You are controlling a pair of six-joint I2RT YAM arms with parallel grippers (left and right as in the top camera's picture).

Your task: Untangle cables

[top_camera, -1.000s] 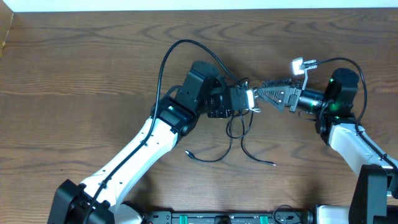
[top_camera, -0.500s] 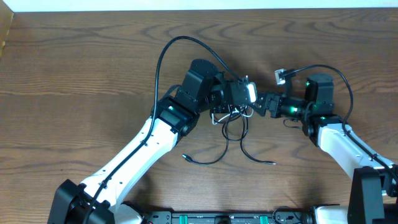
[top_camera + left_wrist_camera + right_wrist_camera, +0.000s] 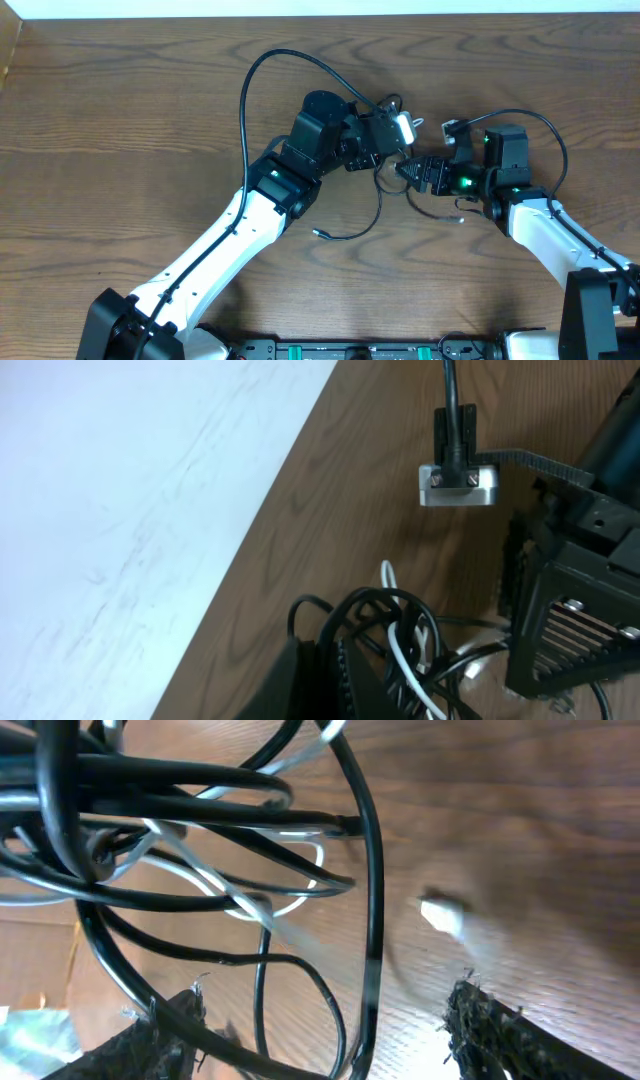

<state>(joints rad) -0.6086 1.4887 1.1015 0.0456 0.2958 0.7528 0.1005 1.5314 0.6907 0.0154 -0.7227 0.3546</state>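
The cables [image 3: 379, 187] are a tangle of thin black cords and one white cord [image 3: 400, 652], bunched between the two arms. My left gripper [image 3: 386, 150] is shut on the bundle [image 3: 372, 608] and holds it high above the table. One black strand trails to a plug end [image 3: 319, 233] on the wood. From the right, my right gripper [image 3: 413, 172] stands open, with black loops [image 3: 370, 920] crossing between its fingers [image 3: 165, 1040]. Behind the loops a small white plug [image 3: 440, 914] shows.
The wooden table [image 3: 120, 120] ends in a white strip [image 3: 300, 8] at the back. The left arm's thick black cable [image 3: 247, 90] arcs over the table. The right wrist's silver camera mount [image 3: 458, 486] is close to the bundle. A rail [image 3: 370, 350] runs along the front edge.
My left gripper has risen and moved back with the tangle, dragging the trailing ends up the table. The right gripper has come in to the left, onto the strands, and its jaws have narrowed.
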